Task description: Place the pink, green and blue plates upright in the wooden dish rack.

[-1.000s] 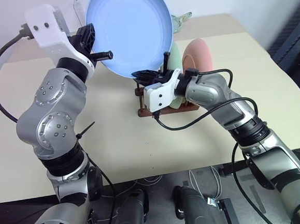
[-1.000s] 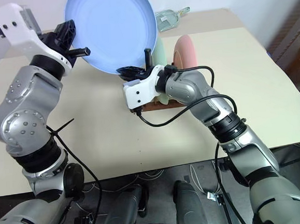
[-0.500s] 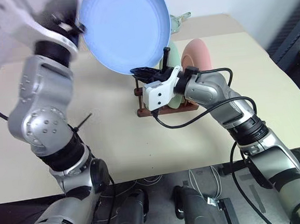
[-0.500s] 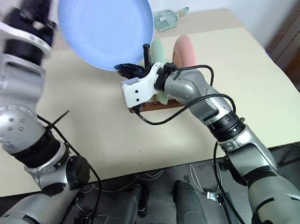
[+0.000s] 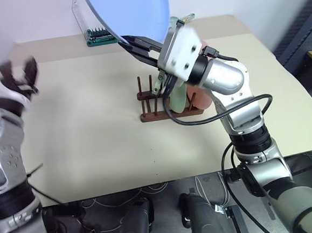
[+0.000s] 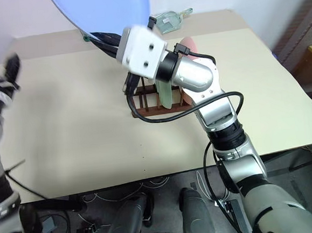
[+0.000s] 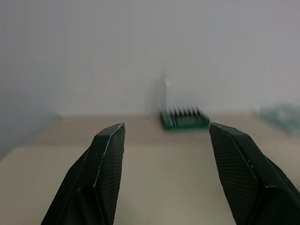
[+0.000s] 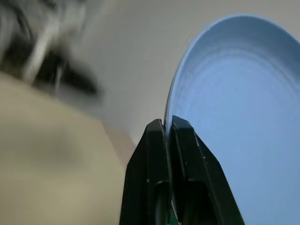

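Here the left gripper [image 5: 20,78] is seen nearest, out at the left edge over the beige tabletop [image 5: 93,137], its jaws spread apart with nothing between them; in the left wrist view its two black fingers [image 7: 105,178] are parted, with a blurred green object [image 7: 185,119] far off at the tabletop's back edge. Further in, the wooden dish rack [image 5: 155,108] is set near the middle of the tabletop, its thin pegs upright. The green plate [image 5: 177,99] is stood on edge in the rack, and just beside it, on the side away from the free pegs, the pink plate [image 5: 200,99] is partly hidden behind the right arm. Above the rack, the right gripper [image 5: 139,45] is raised with its jaws clamped on the rim of the blue plate [image 5: 131,13], which is held high and tilted, clear of the rack. Beyond, a translucent green dustpan [image 6: 170,21] is lying at the far edge of the tabletop
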Tool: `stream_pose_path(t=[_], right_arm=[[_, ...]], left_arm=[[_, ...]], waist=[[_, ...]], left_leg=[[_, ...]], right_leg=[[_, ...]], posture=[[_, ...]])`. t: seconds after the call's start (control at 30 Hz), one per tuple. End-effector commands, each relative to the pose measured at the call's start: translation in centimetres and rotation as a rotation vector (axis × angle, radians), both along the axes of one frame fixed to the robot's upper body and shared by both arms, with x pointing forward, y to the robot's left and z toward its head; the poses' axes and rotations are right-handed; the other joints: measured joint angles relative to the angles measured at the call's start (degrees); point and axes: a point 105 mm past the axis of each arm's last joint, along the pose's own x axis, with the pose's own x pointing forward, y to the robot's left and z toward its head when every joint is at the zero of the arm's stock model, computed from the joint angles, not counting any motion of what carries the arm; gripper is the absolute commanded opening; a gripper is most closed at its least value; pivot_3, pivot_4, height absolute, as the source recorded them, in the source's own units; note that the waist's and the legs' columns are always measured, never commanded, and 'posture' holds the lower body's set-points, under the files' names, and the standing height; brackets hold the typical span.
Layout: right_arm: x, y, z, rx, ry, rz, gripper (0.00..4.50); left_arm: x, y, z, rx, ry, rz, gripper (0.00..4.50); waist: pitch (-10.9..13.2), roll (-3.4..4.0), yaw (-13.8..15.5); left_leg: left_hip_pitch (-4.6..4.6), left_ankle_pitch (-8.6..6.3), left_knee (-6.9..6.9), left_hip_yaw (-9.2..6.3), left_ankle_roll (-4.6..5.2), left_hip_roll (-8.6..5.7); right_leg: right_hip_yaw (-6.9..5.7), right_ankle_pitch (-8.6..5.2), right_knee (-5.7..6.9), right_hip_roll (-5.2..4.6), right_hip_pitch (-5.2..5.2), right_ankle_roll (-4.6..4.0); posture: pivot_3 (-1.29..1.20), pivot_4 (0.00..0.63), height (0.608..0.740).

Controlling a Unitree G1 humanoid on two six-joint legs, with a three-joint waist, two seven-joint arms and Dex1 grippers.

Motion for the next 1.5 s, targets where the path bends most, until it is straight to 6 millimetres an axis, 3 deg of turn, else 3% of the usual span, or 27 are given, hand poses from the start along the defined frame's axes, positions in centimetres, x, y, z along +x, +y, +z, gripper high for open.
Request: stream_pose_path(t=[0.03,0.2,0.37,0.8,1.0,1.37,1.4,1.47,1.5], right_arm=[[-2.2,-1.0,1.8,0.175,0.226,0.168,0.00],[-2.4,-1.0,0.5,0.272,0.592,0.290,0.00],[-2.0,-0.7,-0.6,0.341,0.837,0.346,0.00],[2.2,-1.2,-1.9,0.523,1.178,0.287,0.00],[3.8,-1.4,-2.8,0.554,1.242,0.216,0.00],[4.9,-1.5,-3.6,0.581,1.318,0.183,0.00],[4.9,-1.5,-3.6,0.584,1.320,0.180,0.64],[4.9,-1.5,-3.6,0.586,1.323,0.179,1.34],[4.9,-1.5,-3.6,0.586,1.323,0.178,1.94]], left_arm=[[-1.9,-3.7,-1.7,0.118,0.016,-0.239,2.90],[-3.5,-7.4,-6.0,0.130,0.131,-0.449,2.90],[-3.6,-7.9,-8.2,0.114,0.187,-0.488,2.90],[-3.6,-8.8,-8.2,0.095,0.179,-0.523,2.90],[-4.2,-9.7,-8.4,0.090,0.184,-0.561,2.90],[-4.7,-10.1,-8.7,0.090,0.203,-0.587,2.90],[-4.7,-10.2,-8.7,0.091,0.203,-0.588,2.93],[-4.8,-10.3,-8.8,0.090,0.205,-0.591,2.93],[-4.8,-10.3,-8.8,0.090,0.205,-0.591,2.93]], waist=[[0.0,0.00,0.0],[0.0,0.04,0.1],[-0.1,0.11,-0.1],[-0.1,0.12,-0.2],[-0.1,0.12,-0.2],[-0.1,0.12,-0.2],[-0.1,0.12,-0.2],[-0.1,0.12,-0.2],[-0.1,0.12,-0.2]], left_leg=[[0.00,-0.01,-0.01,0.00,-0.02,0.02],[0.00,-0.10,-0.17,-0.02,-0.17,0.07],[0.13,0.08,-0.69,-0.01,-0.15,0.09],[0.15,0.16,-0.73,0.04,-0.17,0.23],[0.15,0.16,-0.73,0.05,-0.17,0.24],[0.15,0.16,-0.73,0.06,-0.16,0.27],[0.15,0.16,-0.73,0.06,-0.16,0.27],[0.15,0.16,-0.73,0.06,-0.16,0.27],[0.15,0.16,-0.73,0.06,-0.16,0.27]], right_leg=[[0.06,0.00,0.00,0.00,0.00,-0.03],[0.10,-0.03,-0.05,-0.01,-0.27,-0.34],[0.37,0.07,-0.16,0.10,-0.36,-0.57],[0.27,0.10,-0.16,0.22,-0.37,-0.67],[0.26,0.14,-0.16,0.25,-0.37,-0.60],[0.26,0.09,-0.16,0.31,-0.37,-0.68],[0.26,0.09,-0.16,0.31,-0.37,-0.69],[0.26,0.08,-0.17,0.32,-0.36,-0.70],[0.26,0.08,-0.17,0.32,-0.37,-0.70]], posture=[[0.00,0.150,0.740],[0.00,0.150,0.740],[0.00,0.150,0.740],[0.00,0.150,0.740],[0.00,0.150,0.740],[0.00,0.150,0.740],[0.00,0.150,0.740],[0.00,0.150,0.740],[0.00,0.150,0.740]])
